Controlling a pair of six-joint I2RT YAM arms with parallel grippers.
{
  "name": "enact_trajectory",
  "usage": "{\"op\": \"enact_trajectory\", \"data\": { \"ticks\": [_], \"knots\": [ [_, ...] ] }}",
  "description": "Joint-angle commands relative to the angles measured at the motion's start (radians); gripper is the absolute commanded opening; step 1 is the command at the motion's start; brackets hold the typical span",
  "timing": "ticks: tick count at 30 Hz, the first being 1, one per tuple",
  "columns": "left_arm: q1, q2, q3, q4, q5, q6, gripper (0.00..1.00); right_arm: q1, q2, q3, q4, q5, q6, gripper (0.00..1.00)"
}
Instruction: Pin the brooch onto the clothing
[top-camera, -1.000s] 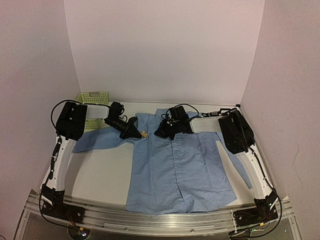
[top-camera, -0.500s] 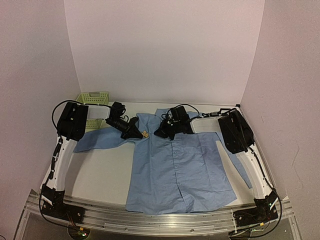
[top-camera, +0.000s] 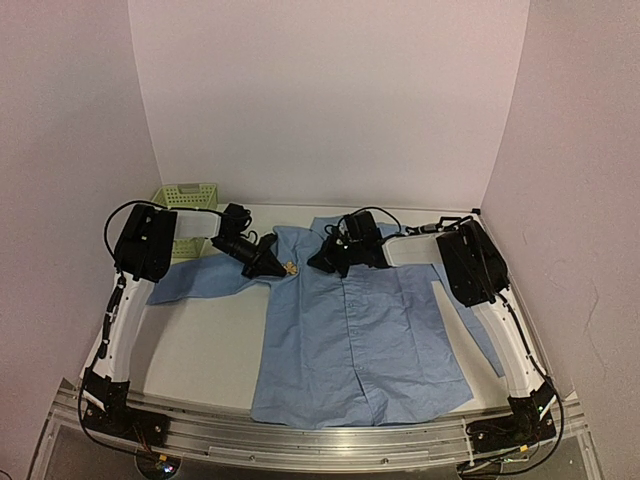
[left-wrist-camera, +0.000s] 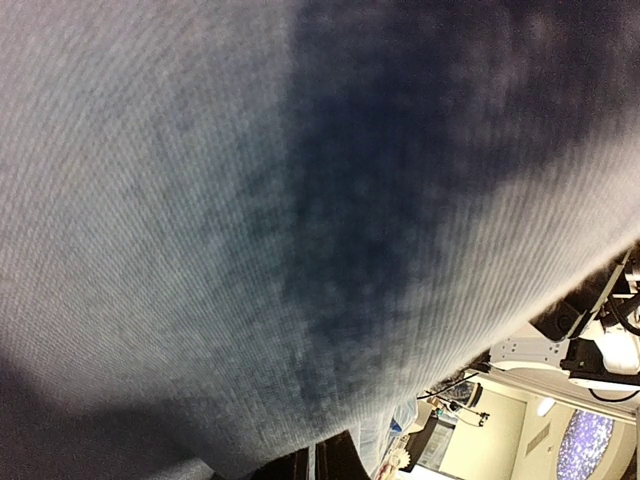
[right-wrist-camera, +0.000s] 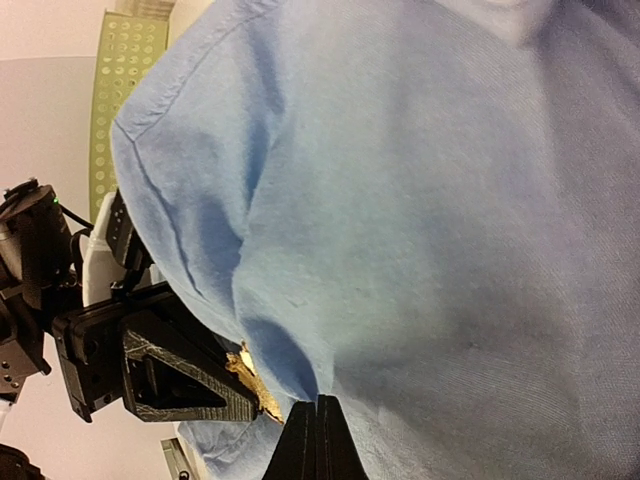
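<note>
Pinning looks underway: left gripper (top-camera: 278, 265) clenched on the tiny golden-yellow brooch (top-camera: 288, 267) at 11 o'clock of the light blue button-up shirt (top-camera: 360, 340), right gripper (top-camera: 322, 262) at the brooch's 3 o'clock pinching fabric, next up probably pushing the pin through.

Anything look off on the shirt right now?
The shirt is puckered into a raised fold near its collar, where the right gripper pinches it, beside the brooch held by the left gripper. Nothing else stands out.
</note>
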Motion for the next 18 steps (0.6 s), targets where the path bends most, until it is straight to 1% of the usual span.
{"op": "enact_trajectory", "data": {
  "ticks": [1, 6, 18],
  "knots": [
    [-0.018, 0.028, 0.03, -0.023, -0.038, 0.015, 0.0, 0.013, -0.058, 0.008, 0.081, -0.039, -0.046, 0.0],
    [-0.018, 0.028, 0.051, -0.022, -0.048, 0.021, 0.0, 0.015, -0.028, 0.062, 0.111, -0.088, -0.016, 0.0],
    [-0.027, 0.033, 0.087, -0.027, -0.065, 0.058, 0.0, 0.045, 0.026, 0.103, 0.131, -0.085, 0.024, 0.0]
  ]
}}
